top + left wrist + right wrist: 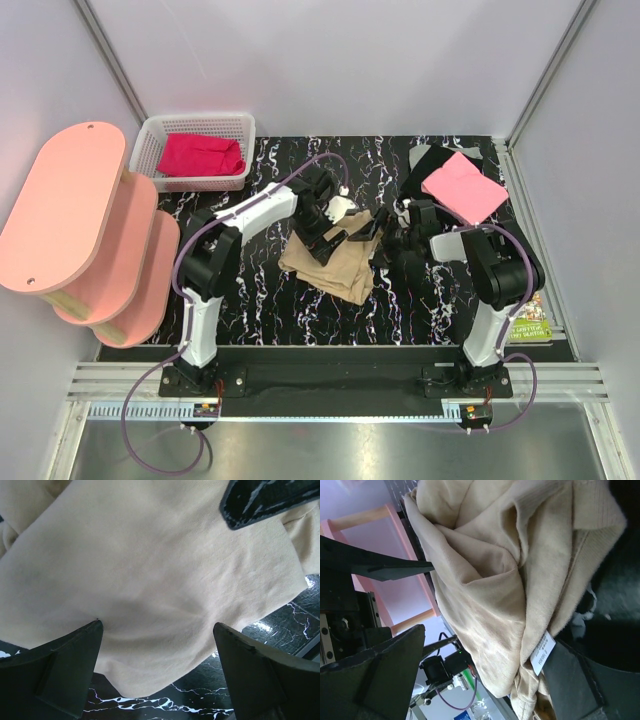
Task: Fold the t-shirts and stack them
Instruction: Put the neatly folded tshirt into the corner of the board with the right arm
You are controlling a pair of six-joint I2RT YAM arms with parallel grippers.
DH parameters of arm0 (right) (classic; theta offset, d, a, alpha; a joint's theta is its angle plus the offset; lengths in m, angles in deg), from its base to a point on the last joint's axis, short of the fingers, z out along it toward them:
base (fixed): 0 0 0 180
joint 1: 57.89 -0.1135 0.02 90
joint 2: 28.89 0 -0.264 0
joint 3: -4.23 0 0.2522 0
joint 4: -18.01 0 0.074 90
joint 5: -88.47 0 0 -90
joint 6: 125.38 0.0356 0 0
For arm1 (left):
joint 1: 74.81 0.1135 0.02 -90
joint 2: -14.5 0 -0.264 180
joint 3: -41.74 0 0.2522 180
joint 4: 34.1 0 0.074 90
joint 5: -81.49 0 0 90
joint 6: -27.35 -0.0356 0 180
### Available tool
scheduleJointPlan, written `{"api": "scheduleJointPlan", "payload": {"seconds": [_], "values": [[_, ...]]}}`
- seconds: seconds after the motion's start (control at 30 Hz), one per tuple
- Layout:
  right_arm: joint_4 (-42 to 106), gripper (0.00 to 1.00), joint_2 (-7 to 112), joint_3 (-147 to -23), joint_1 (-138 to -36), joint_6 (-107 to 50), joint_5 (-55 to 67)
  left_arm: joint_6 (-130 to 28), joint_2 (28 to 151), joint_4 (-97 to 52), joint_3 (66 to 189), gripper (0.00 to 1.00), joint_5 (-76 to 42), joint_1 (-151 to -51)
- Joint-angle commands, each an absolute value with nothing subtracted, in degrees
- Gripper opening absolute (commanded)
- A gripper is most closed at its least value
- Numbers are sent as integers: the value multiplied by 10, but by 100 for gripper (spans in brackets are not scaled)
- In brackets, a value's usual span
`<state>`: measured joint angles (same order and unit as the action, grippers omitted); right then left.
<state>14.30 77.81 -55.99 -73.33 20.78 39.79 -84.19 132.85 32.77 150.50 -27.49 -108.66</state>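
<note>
2 arms: the left arm [255, 210] was white with black joints, the right arm [505, 270] mostly black above 1 white link. A purple cable [300, 172] ran behind each wrist. The fingers [55, 670] were dark, wedge-shaped.

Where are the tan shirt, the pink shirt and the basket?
tan shirt [335, 270]: top view, middle of the crumpled cloth.
pink shirt [463, 186]: top view, centre of the folded cloth.
basket [200, 119]: top view, far rim.
</note>
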Motion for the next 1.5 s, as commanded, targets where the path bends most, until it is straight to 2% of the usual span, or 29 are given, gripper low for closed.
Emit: {"api": "scheduleJointPlan", "payload": {"seconds": [0.0,0.2,0.33,0.37,0.4,0.47,0.8,0.9,1.0,1.13,1.17,1.27,1.47], "values": [[183,100,835,-561,-751,184,327,-832,1333,313,1518,99,-285,-1094],[203,98,853,-588,-760,178,321,-827,1311,296,1490,99,-294,-1098],[200,85,856,-588,-763,180,321,-829,1299,289,1461,99,-299,-1098],[199,80,860,-589,-763,181,325,-829,1299,285,1457,99,-298,-1098],[199,69,866,-591,-763,181,326,-828,1300,280,1452,99,-298,-1098],[200,64,872,-594,-764,181,329,-826,1297,275,1437,99,-300,-1098],[192,68,902,-623,-783,180,347,-820,1297,259,1436,99,-309,-1098],[196,63,923,-649,-798,182,356,-820,1298,260,1439,99,-308,-1098],[196,52,938,-668,-811,189,359,-820,1296,260,1441,99,-311,-1098],[186,15,948,-672,-814,202,364,-822,1290,259,1437,99,-308,-1098],[185,11,949,-672,-814,202,365,-824,1289,260,1435,99,-307,-1098],[176,0,944,-666,-814,206,371,-826,1285,259,1434,99,-306,-1098],[158,0,925,-665,-814,219,379,-828,1263,263,1435,99,-289,-1093]]}}
